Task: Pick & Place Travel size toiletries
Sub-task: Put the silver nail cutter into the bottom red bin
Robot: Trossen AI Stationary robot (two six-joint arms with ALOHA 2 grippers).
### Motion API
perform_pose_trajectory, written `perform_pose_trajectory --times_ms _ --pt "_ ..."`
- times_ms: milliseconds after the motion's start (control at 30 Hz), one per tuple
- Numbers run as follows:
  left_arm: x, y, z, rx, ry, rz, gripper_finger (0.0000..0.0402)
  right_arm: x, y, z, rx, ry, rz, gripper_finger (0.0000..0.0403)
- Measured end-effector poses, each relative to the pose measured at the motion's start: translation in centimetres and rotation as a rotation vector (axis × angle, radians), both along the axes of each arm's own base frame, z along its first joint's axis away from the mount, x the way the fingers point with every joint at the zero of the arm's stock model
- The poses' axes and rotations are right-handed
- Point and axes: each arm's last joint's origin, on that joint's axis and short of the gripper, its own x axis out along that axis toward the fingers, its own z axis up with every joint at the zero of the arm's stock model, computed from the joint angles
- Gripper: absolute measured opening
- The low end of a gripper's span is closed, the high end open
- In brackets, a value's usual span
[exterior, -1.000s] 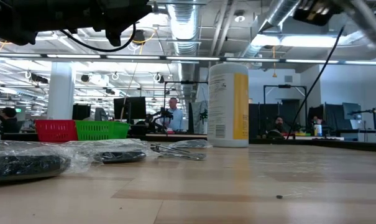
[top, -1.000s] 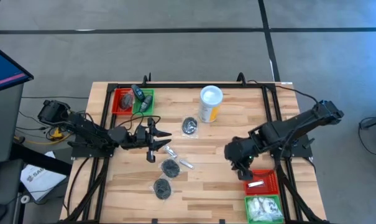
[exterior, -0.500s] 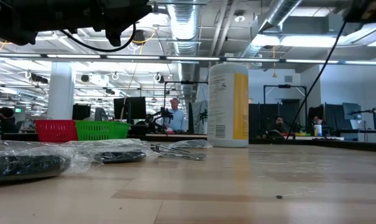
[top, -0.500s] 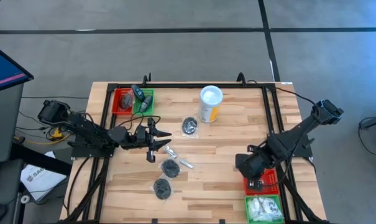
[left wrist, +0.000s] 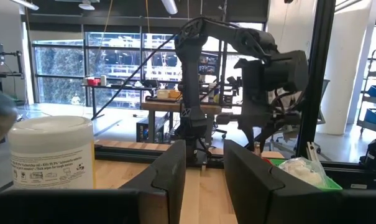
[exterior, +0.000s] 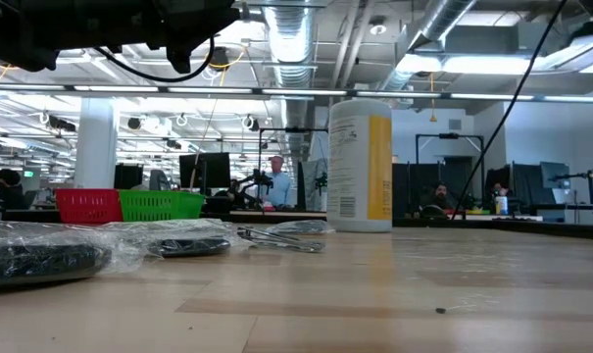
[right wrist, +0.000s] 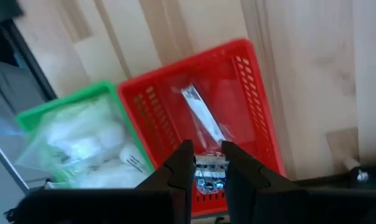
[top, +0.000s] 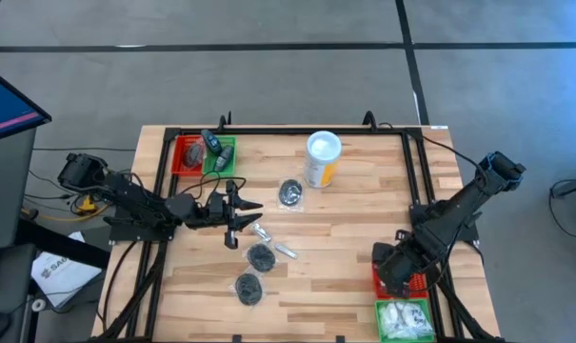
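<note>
two arms show from above, and only the right one has changed place. a second ago the right gripper hung over bare wood beside the red basket at the table's right edge; half a second ago it had reached the basket's near edge, and now it sits right over the basket. the right wrist view shows its fingers clamped on a crinkled silvery tube, held above the red basket, where a second silvery tube already lies. just beside it the green basket holds white packets.

the left gripper has not moved across the three moments, hovering over the table's left half with its fingers slightly apart and nothing between them.

still on the wood lie three dark pucks in clear wrap, two loose silvery tubes just behind and right of the middle puck, and the yellow canister standing upright toward the back. at the back left a small dark bottle lies across another red and green basket pair. none of these have shifted.
</note>
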Motion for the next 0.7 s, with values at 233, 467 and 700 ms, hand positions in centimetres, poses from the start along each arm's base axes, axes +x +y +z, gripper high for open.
perform_pose_trajectory --times_ms 233,467,700 --pt "0.00 0.00 0.00 0.000 0.000 0.000 0.0100 -0.51 0.40 -0.28 -0.005 0.011 -0.012 0.0055" --pt "0.00 0.00 0.00 0.000 0.000 0.000 0.0100 -0.61 0.50 -0.29 -0.022 -0.006 -0.006 0.0058" --pt "0.00 0.00 0.00 0.000 0.000 0.000 0.0100 -0.65 0.54 -0.29 -0.042 -0.025 0.003 0.0060"
